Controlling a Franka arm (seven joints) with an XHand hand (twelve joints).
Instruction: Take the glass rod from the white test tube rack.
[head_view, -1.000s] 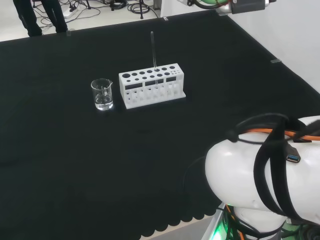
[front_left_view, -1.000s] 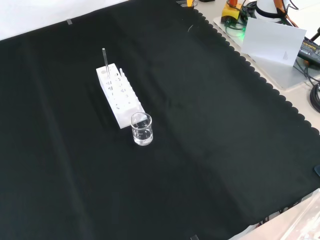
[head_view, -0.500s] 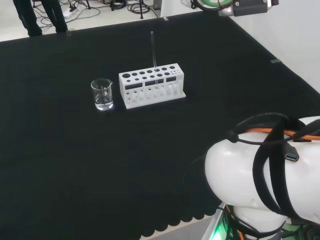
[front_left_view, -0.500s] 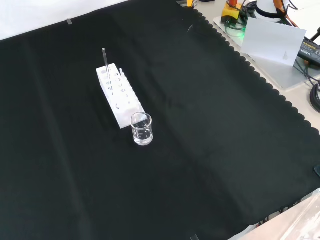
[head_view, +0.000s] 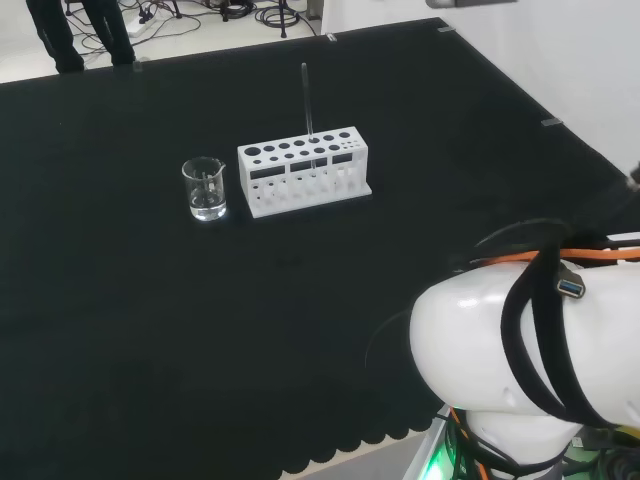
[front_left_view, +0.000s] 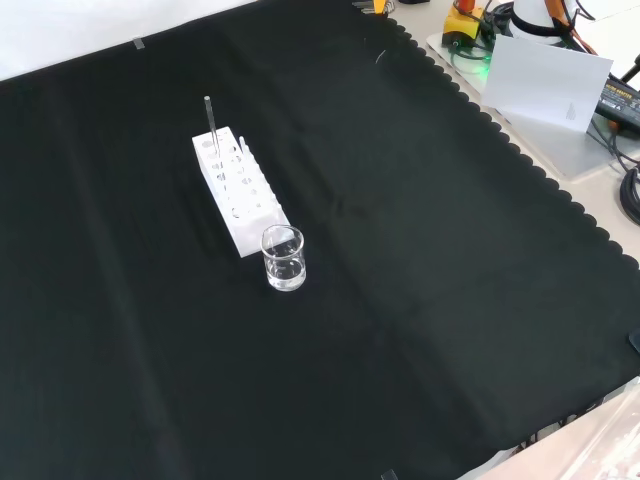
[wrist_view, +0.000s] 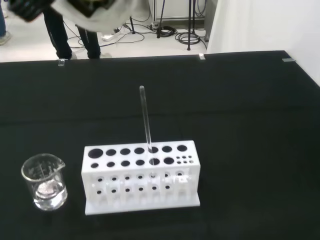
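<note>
In the head view, a clear beaker (head_view: 204, 188) stands on the black-clothed counter (head_view: 150, 330), just at 9 o'clock of the white test tube rack (head_view: 303, 170). The glass rod (head_view: 306, 98) stands upright in a rack hole toward its 3 o'clock end. In the wrist view a blurred part of the hand (wrist_view: 90, 11) shows; whether its fingers are apart or together cannot be told.

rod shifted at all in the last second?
No. In the head view the glass rod stands upright in the same hole of the white test tube rack, beaker alongside, all as before.
</note>
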